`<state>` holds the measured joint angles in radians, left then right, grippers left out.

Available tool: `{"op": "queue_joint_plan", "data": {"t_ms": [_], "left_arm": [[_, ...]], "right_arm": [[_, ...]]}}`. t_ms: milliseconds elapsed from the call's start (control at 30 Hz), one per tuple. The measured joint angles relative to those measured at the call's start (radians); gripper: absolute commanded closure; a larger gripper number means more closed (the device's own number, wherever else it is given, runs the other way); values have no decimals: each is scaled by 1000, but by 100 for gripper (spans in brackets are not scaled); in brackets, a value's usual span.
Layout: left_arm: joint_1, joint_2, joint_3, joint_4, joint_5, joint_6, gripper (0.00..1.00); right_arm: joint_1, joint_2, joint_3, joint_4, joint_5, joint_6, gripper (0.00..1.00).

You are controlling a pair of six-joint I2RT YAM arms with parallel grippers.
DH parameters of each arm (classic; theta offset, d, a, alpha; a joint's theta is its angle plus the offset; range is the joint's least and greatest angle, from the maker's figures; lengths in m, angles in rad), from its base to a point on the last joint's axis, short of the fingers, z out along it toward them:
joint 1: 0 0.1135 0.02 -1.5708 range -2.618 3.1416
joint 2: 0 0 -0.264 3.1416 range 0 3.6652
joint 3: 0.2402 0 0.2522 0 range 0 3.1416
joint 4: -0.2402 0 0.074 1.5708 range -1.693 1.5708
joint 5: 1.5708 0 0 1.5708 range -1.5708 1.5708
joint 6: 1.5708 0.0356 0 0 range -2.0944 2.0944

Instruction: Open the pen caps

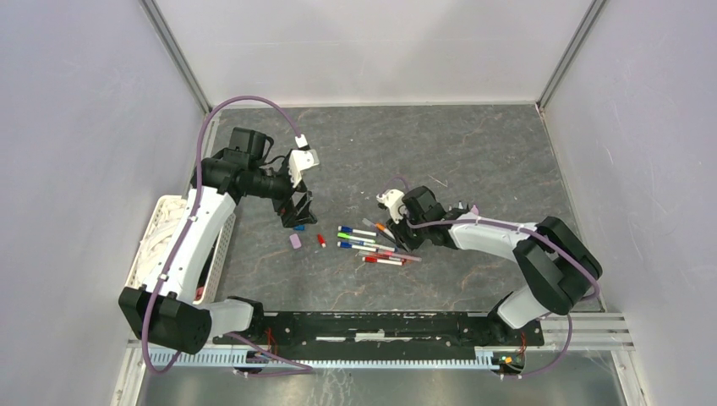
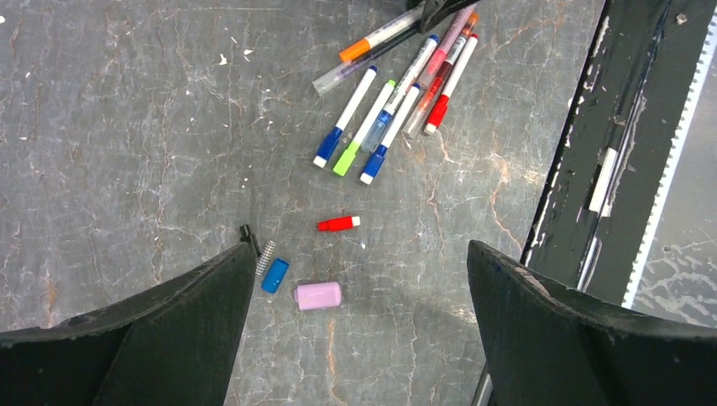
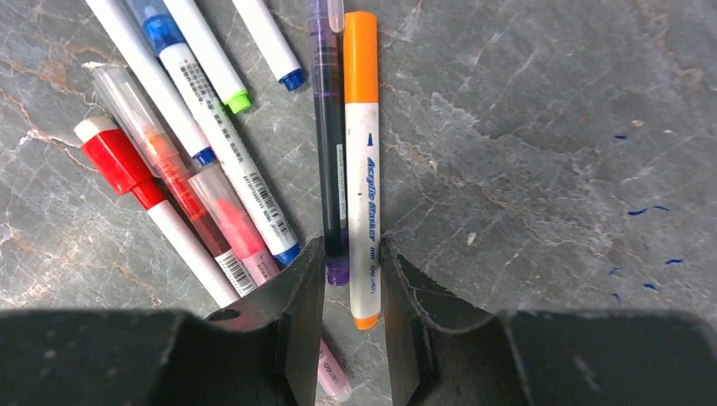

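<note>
From above, the surface is walled at 9, 12 and 3 o'clock. A white basket sits against the 9 o'clock edge and a black rail runs along 6. The widest bare room lies from 12 round to 3 o'clock of the pens.

The pens are bunched mid-surface, mostly lying along 9 to 3 with their capped ends toward 9.

In the right wrist view the orange marker runs 12 to 6, with its cap at 12. The purple pen lies parallel, touching its 9 o'clock side. The other pens fan toward 10 and 11.

The right pincer is narrow, and the 6 o'clock ends of both barrels fill its gap. Whether it squeezes them I cannot tell.

The left pincer stands wide, holding nothing, above three loose pen caps. The red cap and the lilac cap lie 9 to 3. The blue cap lies 1 to 7, just beside the 9 o'clock finger.
</note>
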<state>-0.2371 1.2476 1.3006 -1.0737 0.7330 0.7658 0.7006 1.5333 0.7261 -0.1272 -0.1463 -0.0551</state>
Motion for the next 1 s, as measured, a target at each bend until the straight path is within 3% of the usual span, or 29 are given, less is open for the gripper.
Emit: {"op": "queue_joint_plan", "data": {"t_ms": [433,667,900,1000], "left_arm": [[0,0,0,-30,0,2,0],[0,0,0,-40,0,2,0],[0,0,0,-40,0,2,0],[0,0,-2,-40,0,3,0]], "right_arm": [[0,34,176,-85,43,-45,67],[0,117,177,-100,47,-49,68],[0,142,177,-92,55,-48,77],[0,142,174,-86,57,-47,76]]}}
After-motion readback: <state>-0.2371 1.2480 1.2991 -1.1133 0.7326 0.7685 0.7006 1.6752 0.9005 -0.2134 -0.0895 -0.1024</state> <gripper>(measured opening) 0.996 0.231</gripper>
